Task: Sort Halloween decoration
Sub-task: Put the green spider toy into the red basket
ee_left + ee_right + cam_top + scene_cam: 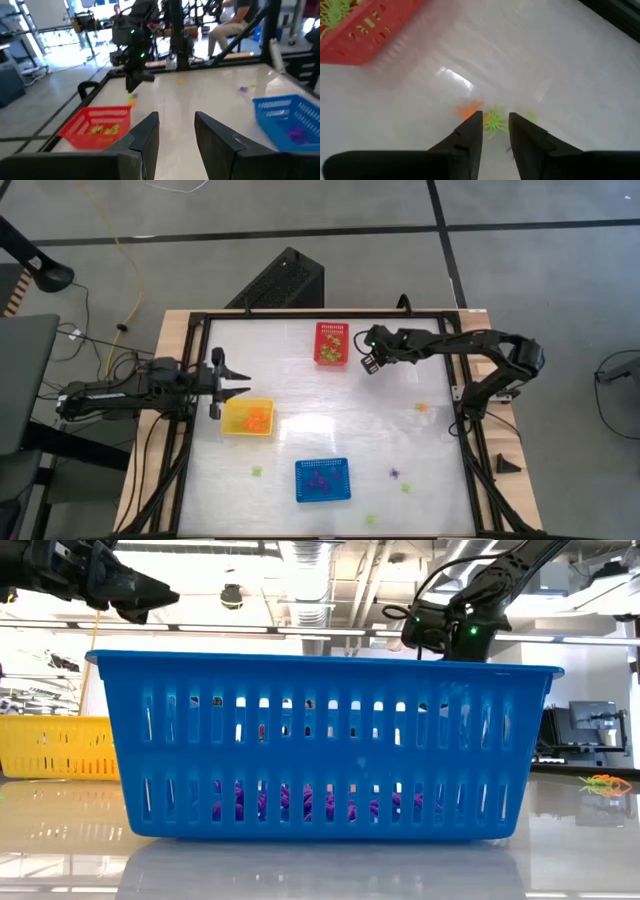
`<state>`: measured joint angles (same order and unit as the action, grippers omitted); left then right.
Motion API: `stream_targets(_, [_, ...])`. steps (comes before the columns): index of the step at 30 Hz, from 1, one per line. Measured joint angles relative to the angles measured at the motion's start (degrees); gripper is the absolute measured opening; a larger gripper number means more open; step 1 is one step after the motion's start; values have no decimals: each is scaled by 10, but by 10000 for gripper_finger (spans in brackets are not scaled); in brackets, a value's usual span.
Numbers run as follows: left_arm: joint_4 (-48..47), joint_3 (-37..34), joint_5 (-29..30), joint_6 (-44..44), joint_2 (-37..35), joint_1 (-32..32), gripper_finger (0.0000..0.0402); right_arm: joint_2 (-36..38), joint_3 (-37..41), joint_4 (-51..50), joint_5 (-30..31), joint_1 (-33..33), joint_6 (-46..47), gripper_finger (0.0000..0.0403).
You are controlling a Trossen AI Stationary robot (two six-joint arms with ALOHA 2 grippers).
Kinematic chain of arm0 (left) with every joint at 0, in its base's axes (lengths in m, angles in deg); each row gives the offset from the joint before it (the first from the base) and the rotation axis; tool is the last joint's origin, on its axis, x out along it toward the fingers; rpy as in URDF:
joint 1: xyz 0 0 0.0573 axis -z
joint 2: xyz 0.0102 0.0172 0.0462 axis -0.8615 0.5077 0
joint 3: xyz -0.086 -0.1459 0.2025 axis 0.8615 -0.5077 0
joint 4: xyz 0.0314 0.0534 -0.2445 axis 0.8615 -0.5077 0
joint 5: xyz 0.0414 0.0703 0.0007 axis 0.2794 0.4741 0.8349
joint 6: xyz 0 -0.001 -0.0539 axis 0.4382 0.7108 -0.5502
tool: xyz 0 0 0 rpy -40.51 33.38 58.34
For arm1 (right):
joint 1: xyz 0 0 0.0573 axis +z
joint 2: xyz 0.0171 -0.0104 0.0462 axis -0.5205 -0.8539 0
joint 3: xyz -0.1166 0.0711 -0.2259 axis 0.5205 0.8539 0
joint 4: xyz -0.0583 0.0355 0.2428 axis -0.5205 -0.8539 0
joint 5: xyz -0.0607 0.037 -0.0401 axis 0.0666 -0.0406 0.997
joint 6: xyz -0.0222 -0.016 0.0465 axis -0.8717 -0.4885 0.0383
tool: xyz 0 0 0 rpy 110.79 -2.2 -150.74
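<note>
The left gripper [232, 383] hangs just beyond the far edge of the yellow basket [248, 418], jaws parted with nothing between them; orange trinkets [256, 418] lie inside that basket. Ahead of it, the blue basket [322, 481] holds purple trinkets [320, 482], and a loose light green trinket [256, 471] sits on the table [300, 370] between the two baskets. The red basket [332, 343] at the far edge holds light green trinkets [333, 338]. The right gripper [369, 362] hovers just beside the red basket, jaws narrowly parted and apparently empty; its wrist view shows an orange trinket [469, 109] and a green trinket [493, 121] on the table beyond the fingertips. Further strays lie to the right: a purple one [394, 474] and an orange one [422, 407]. Risk, as judged: the two neighbouring pieces could be pinched together and land in one basket, mixing colours; the glossy surface may also let a piece skid away. No brand, label or legible writing is visible.
</note>
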<state>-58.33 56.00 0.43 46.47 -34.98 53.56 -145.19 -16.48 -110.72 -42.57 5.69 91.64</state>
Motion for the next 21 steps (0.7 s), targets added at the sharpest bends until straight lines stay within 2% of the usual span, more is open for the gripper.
stream_targets(3, [26,0,-37,-3,0,0,116,1,0,-4,1,0,0,132])
stream_targets(7, [115,-33,-107,-13,-1,0,116,1,0,-20,2,0,2,132])
stream_targets(9, [129,-47,-102,-26,-4,0,116,1,0,-27,2,1,6,132])
stream_targets(14, [113,-47,-36,-65,-31,0,116,1,7,-22,3,10,7,132])
stream_targets(18, [94,-47,-38,-69,-86,0,116,1,30,-7,8,8,14,132])
stream_targets(21, [66,-47,-42,-72,-130,0,116,1,52,24,41,5,35,132])
